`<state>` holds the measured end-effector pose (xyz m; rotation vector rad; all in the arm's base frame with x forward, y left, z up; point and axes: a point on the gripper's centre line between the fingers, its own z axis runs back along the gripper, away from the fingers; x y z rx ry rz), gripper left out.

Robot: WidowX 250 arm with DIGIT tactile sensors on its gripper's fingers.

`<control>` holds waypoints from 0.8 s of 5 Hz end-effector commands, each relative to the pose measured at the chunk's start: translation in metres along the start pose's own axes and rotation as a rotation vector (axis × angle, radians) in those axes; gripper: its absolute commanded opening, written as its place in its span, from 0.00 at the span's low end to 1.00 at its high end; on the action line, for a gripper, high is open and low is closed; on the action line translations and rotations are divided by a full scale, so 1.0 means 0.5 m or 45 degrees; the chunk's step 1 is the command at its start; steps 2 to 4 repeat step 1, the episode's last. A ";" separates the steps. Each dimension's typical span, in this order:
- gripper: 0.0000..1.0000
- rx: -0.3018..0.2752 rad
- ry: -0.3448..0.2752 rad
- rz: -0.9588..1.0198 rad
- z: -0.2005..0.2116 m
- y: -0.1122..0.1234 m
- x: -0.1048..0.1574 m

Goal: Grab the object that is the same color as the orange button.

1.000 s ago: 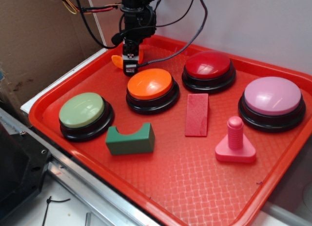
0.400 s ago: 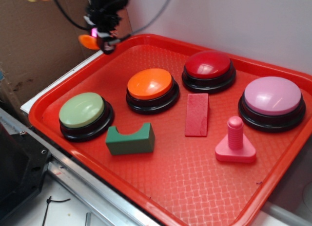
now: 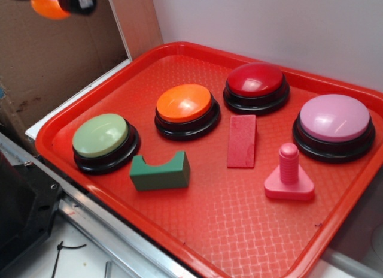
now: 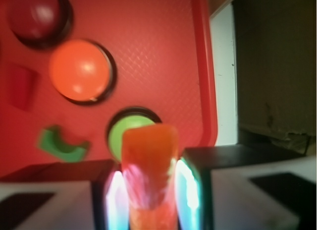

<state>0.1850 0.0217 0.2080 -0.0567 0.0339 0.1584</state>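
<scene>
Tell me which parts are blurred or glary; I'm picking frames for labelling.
Exterior: tray sharp, glare spots on the orange button; the gripper with the orange piece is smeared at the top-left corner. Wrist: soft throughout, the piece between the jaws most blurred.

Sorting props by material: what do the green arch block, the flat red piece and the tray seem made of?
Green arch block: probably painted wood, matte with no glare. Flat red piece: matte with a grainy face, material unclear. Tray: likely moulded plastic, with a glossy rim and a crosshatch texture.
</scene>
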 end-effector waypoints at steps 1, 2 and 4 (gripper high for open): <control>0.00 -0.090 -0.096 0.020 0.146 -0.028 0.009; 0.00 -0.090 -0.096 0.020 0.146 -0.028 0.009; 0.00 -0.090 -0.096 0.020 0.146 -0.028 0.009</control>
